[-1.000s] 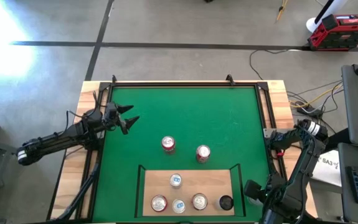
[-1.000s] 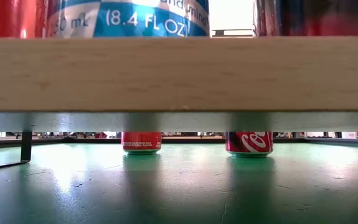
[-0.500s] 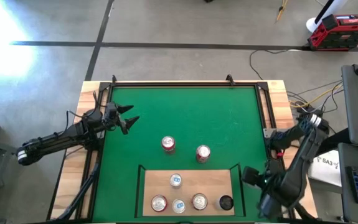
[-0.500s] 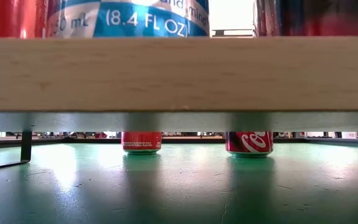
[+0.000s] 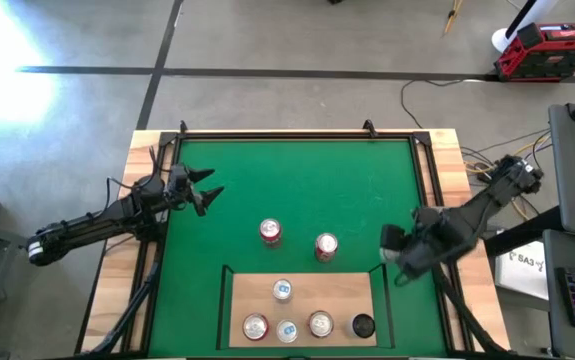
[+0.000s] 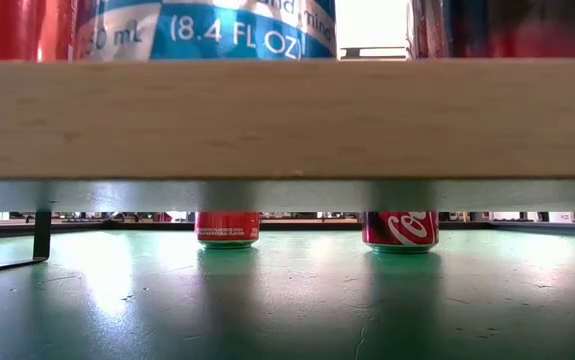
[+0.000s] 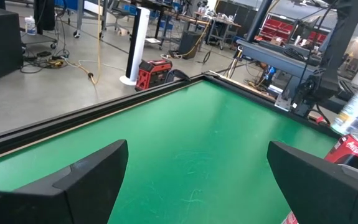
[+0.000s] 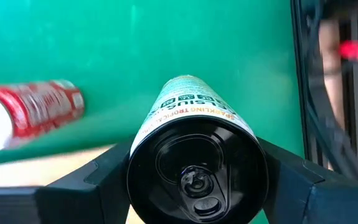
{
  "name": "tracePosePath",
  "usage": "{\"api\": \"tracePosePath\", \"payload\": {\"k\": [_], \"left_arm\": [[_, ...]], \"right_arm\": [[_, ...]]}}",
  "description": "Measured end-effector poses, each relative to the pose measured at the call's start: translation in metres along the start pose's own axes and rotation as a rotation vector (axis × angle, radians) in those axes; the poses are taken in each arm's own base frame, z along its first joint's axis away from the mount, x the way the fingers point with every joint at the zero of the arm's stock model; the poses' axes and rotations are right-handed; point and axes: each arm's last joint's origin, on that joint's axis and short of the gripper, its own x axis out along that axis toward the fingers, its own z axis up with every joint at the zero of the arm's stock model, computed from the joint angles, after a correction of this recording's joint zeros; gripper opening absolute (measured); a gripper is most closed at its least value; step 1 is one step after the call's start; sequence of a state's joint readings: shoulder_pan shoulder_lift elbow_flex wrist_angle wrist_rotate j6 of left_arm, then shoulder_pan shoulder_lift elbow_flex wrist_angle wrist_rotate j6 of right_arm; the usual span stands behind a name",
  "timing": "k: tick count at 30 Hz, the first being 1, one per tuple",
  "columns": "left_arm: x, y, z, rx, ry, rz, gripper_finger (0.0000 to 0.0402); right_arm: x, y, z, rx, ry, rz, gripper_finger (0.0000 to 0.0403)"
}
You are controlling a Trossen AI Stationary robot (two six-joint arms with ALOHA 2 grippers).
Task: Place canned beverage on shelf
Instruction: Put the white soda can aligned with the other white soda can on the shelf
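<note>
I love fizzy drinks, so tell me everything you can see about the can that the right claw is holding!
The can is slim, with a shiny black metal top and pull tab. Its pale label has green and orange print reading SPARKLING TROPICAL. The right claw is shut on it, with one dark finger pressing each side. Its top faces the wrist camera and its body points away. It hangs above the green mat, near the mat's right edge.

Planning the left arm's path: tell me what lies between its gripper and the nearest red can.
Only bare green mat lies between the left gripper and that red can, shown in the high view.
</note>
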State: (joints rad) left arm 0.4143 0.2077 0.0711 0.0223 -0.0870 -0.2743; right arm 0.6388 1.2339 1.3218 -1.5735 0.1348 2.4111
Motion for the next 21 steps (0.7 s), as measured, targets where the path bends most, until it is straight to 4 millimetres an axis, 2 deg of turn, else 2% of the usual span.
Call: {"api": "tracePosePath", "payload": {"k": [3,6,16,21], "left_arm": [[0.000,0.000,0.000,0.000,0.000,0.000,0.0369],[0.000,0.000,0.000,0.000,0.000,0.000,0.0369],[0.000,0.000,0.000,0.000,0.000,0.000,0.0369],[0.000,0.000,0.000,0.000,0.000,0.000,0.0369]], "right_arm": [[0.003,0.008,0.017,-0.042,-0.021,0.006,0.0256],[0.005,0.022,0.025,-0.139,-0.032,-0.009,0.0257],[0.007,0.089,0.030,-0.599,-0.036,-0.015,0.0258],[0.013,0.110,0.030,-0.697,-0.026,-0.015,0.0258]]}}
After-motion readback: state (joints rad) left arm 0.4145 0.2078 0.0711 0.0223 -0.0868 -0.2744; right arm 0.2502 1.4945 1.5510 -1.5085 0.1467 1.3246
